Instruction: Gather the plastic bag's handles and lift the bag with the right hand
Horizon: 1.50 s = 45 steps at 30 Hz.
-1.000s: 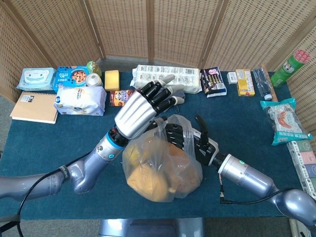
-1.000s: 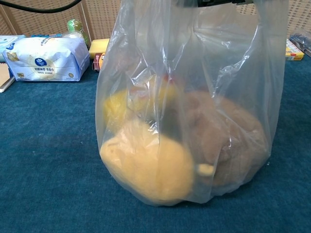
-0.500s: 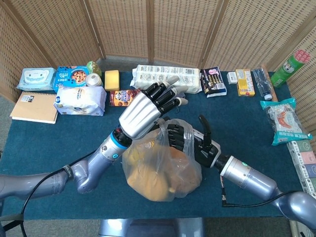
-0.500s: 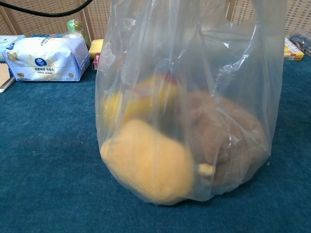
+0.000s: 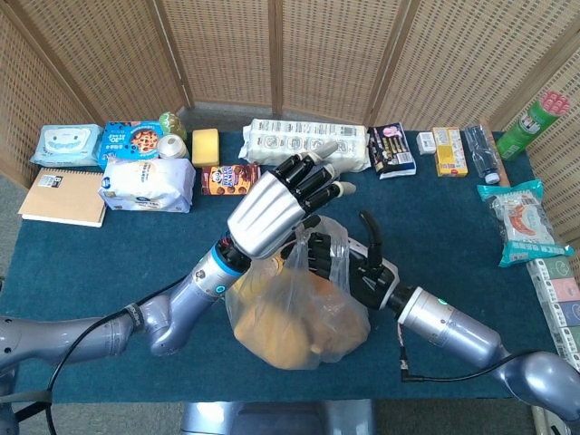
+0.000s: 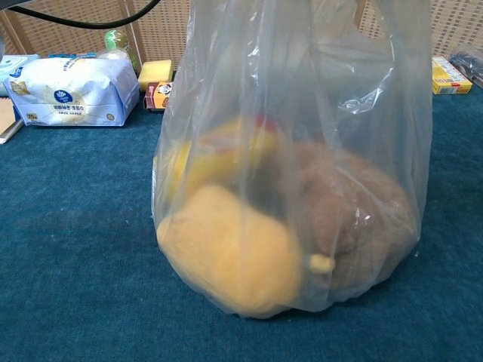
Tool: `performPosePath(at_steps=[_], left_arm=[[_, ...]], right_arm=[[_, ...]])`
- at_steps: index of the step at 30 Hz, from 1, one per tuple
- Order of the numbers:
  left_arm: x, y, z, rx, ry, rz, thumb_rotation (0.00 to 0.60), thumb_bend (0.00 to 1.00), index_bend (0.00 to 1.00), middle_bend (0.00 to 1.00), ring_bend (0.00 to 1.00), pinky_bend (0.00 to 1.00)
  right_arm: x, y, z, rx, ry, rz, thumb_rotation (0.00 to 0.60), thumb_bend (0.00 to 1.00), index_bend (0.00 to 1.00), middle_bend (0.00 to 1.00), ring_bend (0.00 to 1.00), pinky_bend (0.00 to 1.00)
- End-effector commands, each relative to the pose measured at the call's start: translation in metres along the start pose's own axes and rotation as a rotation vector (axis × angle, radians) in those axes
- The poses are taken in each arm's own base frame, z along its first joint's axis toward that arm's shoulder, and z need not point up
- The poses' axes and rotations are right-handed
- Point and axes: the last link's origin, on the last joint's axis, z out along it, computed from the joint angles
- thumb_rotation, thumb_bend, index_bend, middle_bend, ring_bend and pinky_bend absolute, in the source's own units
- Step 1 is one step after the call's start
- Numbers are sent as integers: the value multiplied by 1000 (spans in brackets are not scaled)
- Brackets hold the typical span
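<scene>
In the chest view neither hand shows; the plastic bag [image 6: 290,166] fills most of the frame and its top runs off the upper edge, so the handles cannot be seen there. In the head view the right hand [image 5: 349,263] is partly hidden behind the bag's bunched top, its dark fingers curled around the gathered plastic and grasping it. The left hand [image 5: 281,204] hovers just above and to the left of the right hand, fingers spread, with one of the bag's handles hooked on its thumb. The bag stands upright on the blue surface [image 5: 109,254] directly below both hands, its long axis vertical, with a yellow plush shape [image 6: 226,256] and a brown one [image 6: 355,219] blurred inside. Beyond the left hand lie a long white packet [image 5: 308,140], a cookie box [image 5: 222,178], a tissue pack [image 5: 145,184] and a notebook [image 5: 62,197].
</scene>
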Motion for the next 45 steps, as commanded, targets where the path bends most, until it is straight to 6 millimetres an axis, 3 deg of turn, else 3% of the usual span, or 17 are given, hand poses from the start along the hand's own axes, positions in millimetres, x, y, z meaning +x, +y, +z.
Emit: performPosePath(at_steps=[1, 21, 35, 45], left_arm=[[-2, 1, 2, -2, -2, 2, 600, 126, 284, 223, 94, 262], [-3, -3, 3, 12, -1, 8, 600, 124, 283, 220, 89, 260], [-2, -1, 6, 23, 8, 11, 600, 120, 283, 215, 86, 260], [-4, -6, 5, 40, -7, 17, 600, 121, 282, 215, 86, 260]], right_arm=[[-1, 2, 2, -3, -1, 3, 0, 163, 246, 321, 212, 139], [-3, 5, 8, -5, 1, 14, 0, 168, 238, 286, 168, 103], [-8, 10, 8, -40, -22, 9, 0, 171, 247, 328, 251, 155], [-6, 9, 4, -40, 2, 16, 0, 201, 383, 470, 425, 325]])
